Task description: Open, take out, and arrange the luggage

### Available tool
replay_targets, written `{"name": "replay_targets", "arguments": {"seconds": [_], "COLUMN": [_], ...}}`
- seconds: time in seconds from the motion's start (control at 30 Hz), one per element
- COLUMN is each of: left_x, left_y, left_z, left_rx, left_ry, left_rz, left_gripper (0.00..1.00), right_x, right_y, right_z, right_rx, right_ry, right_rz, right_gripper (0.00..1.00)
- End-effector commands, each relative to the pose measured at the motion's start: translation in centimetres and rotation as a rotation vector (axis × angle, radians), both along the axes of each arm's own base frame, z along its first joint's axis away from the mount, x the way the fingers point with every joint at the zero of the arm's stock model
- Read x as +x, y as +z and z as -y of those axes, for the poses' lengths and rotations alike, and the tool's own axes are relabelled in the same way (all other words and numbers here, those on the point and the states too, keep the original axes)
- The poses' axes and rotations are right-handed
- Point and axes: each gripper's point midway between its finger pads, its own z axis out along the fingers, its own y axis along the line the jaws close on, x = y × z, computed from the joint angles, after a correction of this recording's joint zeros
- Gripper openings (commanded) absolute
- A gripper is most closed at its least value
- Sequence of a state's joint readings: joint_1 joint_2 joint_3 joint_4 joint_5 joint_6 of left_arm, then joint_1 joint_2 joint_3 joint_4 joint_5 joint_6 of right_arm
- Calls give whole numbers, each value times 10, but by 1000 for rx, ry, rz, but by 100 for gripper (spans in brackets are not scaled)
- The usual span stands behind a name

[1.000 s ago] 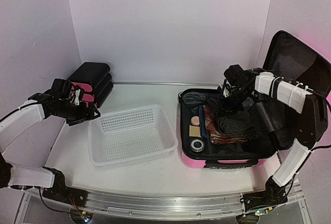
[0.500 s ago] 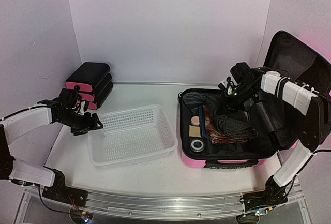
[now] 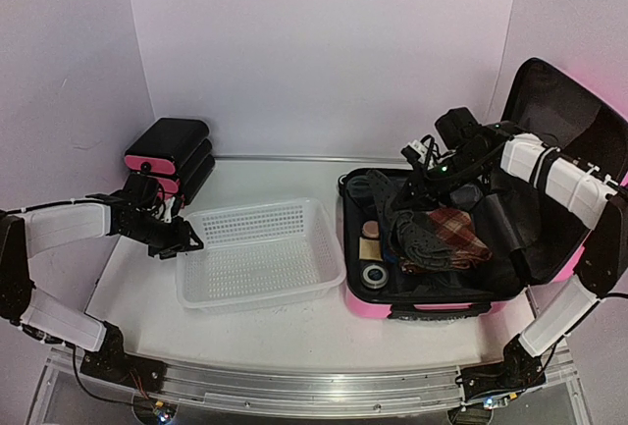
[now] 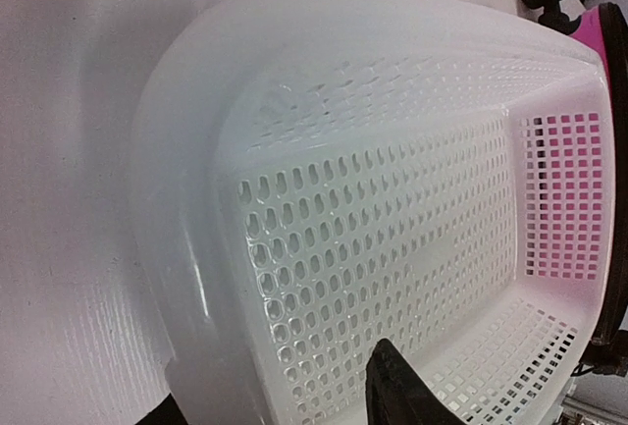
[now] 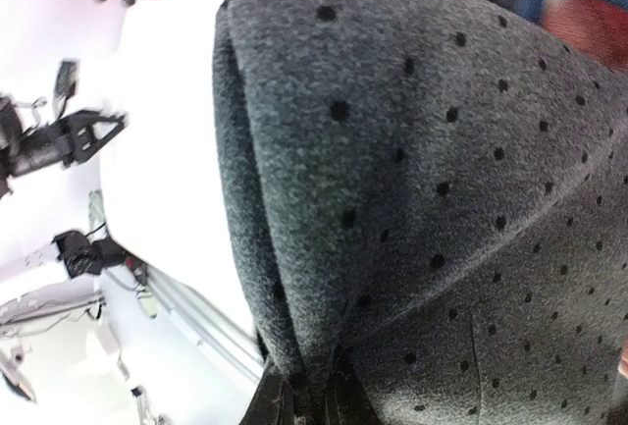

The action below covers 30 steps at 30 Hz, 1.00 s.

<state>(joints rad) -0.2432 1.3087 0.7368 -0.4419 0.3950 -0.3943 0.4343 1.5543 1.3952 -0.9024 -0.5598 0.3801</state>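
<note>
unpacking step: the luggage (image 3: 359, 308) lies open at 3 o'clock on the tabletop. right jaws pinch a grey dotted garment (image 5: 442, 199) over it. left jaws straddle the white basket (image 4: 177, 199) rim; i cannot tell whether they pinch it. next, carry the garment toward 9 o'clock into the basket.

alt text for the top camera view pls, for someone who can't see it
The right pincer holds a dark cloth over the packed, open pink suitcase on the right of a white table. The left pincer straddles the left rim of an empty white mesh basket in the middle, with a black drawer unit at back left.
</note>
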Motion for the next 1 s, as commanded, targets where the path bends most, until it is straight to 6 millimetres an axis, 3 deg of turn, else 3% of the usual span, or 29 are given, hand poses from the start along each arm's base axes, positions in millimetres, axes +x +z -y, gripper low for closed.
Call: {"name": "replay_targets", "arguments": {"seconds": [0.0, 0.53, 0.87, 0.97], "left_x": [1, 6, 0, -1], "left_y": [17, 30, 30, 33], "left_z": [33, 41, 42, 42], "left_rx": [-75, -111, -140, -152], "left_ry": [-102, -133, -125, -121], "left_rz": [57, 112, 123, 133], "left_gripper": [45, 46, 45, 44], "right_x": [2, 0, 2, 2], "right_y": [41, 24, -17, -37], "right_z": [-49, -162, -231, -255], "right_rx": [138, 194, 180, 159], "right_ry": [86, 115, 87, 96], "right_rz": [78, 23, 2, 14], "right_gripper": [0, 0, 0, 0]}}
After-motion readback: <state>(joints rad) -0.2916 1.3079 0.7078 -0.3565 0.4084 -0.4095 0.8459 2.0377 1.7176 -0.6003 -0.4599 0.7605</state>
